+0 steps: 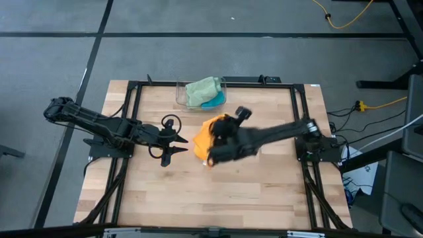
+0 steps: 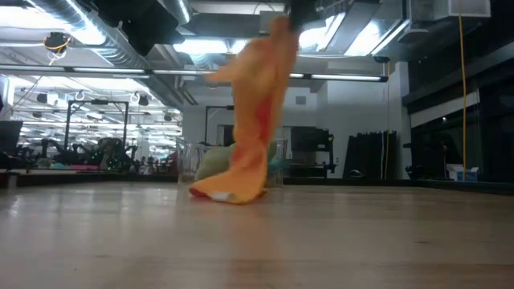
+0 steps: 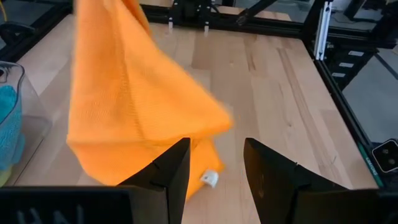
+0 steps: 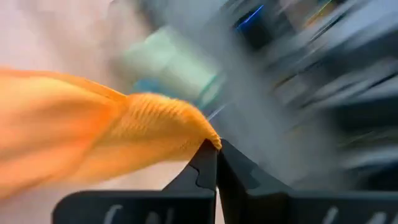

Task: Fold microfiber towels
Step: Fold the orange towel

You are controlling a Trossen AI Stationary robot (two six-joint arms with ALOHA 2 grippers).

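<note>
High view: right gripper (image 1: 213,157) is mid-table, clamped on the orange towel (image 1: 206,134), which bunches under and beside the arm's front end. Left gripper (image 1: 180,145) sits just to the left of that towel, fingers spread apart, nothing between them, not touching the cloth as far as I can tell. Clear plastic bin (image 1: 182,98) is at the far edge of the wooden table (image 1: 264,192), with the pale sage green towel (image 1: 201,90) on top of the teal blue towel (image 1: 215,102) inside it. Lime green towel not identifiable in any view. Low view: orange towel (image 2: 253,112) hangs as a tall column from a dark gripper at the top edge of the picture, its lower end crumpled on the table (image 2: 321,241); a pale green shape shows just behind it, inside the bin as far as I can tell. Left wrist view: both dark fingers (image 3: 168,174) stand parted with bare tabletop in the gap; orange towel (image 3: 130,99) drapes in front of them, lifted into a peak, a small white tag (image 3: 210,178) at its lower edge; bin wall (image 3: 12,81) and teal cloth (image 3: 7,124) off to one side. Right wrist view: fingertips (image 4: 205,163) pressed together, pinching a corner of the orange towel (image 4: 93,137); background is motion-smeared, with a pale green and blue blob beyond that I can't resolve further.
</note>
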